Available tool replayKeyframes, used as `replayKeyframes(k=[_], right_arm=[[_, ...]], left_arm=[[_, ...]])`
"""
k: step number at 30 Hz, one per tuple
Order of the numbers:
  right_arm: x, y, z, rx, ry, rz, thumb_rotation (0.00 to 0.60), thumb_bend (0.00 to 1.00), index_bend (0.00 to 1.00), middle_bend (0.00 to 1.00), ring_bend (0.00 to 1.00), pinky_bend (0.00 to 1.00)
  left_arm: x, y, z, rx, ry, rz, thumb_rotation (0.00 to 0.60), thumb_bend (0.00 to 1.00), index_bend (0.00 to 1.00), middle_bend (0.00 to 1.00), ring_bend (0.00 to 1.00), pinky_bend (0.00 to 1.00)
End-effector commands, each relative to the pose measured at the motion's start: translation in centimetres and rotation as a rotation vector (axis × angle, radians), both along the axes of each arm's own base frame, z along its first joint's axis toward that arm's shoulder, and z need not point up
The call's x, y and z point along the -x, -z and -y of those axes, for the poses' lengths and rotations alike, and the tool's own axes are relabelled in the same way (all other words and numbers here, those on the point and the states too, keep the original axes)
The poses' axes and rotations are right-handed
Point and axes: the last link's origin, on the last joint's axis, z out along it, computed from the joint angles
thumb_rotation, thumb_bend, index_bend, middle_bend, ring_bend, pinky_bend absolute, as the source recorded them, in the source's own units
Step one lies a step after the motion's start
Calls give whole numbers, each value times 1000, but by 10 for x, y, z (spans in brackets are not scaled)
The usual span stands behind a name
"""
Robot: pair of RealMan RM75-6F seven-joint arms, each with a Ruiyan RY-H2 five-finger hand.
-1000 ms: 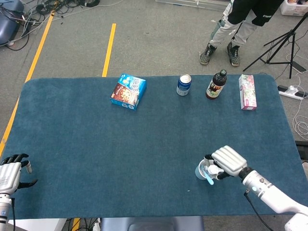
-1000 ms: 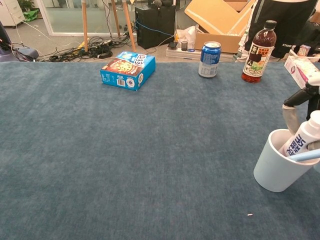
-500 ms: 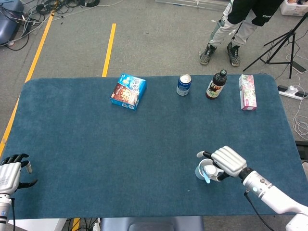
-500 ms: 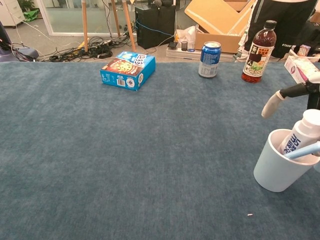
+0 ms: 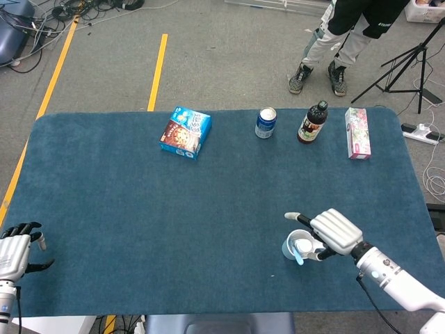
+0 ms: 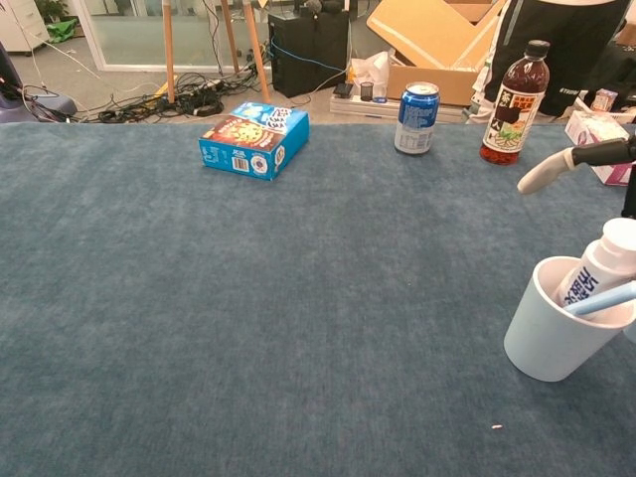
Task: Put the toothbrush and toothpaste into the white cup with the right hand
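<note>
The white cup [image 5: 290, 247] [image 6: 543, 336] stands upright on the blue cloth near the table's front right. A white toothpaste tube [image 6: 599, 262] leans inside it, and a light blue toothbrush [image 6: 601, 299] [image 5: 299, 255] lies across its rim. My right hand [image 5: 334, 232] hovers just right of and above the cup with fingers spread, holding nothing; one fingertip [image 6: 535, 176] shows at the chest view's right edge. My left hand [image 5: 15, 250] rests at the table's front left corner, fingers slightly curled and empty.
Along the far edge stand a blue snack box [image 5: 185, 132], a blue can [image 5: 265, 122], a dark bottle [image 5: 313, 122] and a pink carton [image 5: 357, 133]. A person's legs [image 5: 334, 42] and a tripod [image 5: 410, 59] are beyond the table.
My right hand has let go of the toothpaste, spread its fingers and stayed close to the cup. The tube now stands free in the cup.
</note>
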Motion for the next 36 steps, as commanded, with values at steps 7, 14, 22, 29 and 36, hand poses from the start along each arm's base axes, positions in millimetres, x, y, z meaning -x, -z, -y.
replayKeyframes(k=[7,14,22,29,36], right_arm=[[2,-14,-5,29,-4,24,600,25,150,1000,1000,1000],[14,-29,-13,44,7,-40,600,7,153,953,1000,1000],[33,-40,-24,231,-1,-216,600,0,162,743,852,965],[55,-35,-36,410,37,-283,600,0,162,533,635,765],[69,-33,-41,559,52,-283,600,0,162,366,452,602]], left_arm=[[0,0,0,-1,-2,-2,600,0,588,252,191,202],[-1,0,1,-3,4,-2,600,0,588,252,191,202],[-6,0,3,-4,27,0,600,0,588,253,192,202],[-11,1,6,-7,63,7,600,0,587,254,193,202],[-15,-2,7,-18,100,22,600,0,579,256,194,203]])
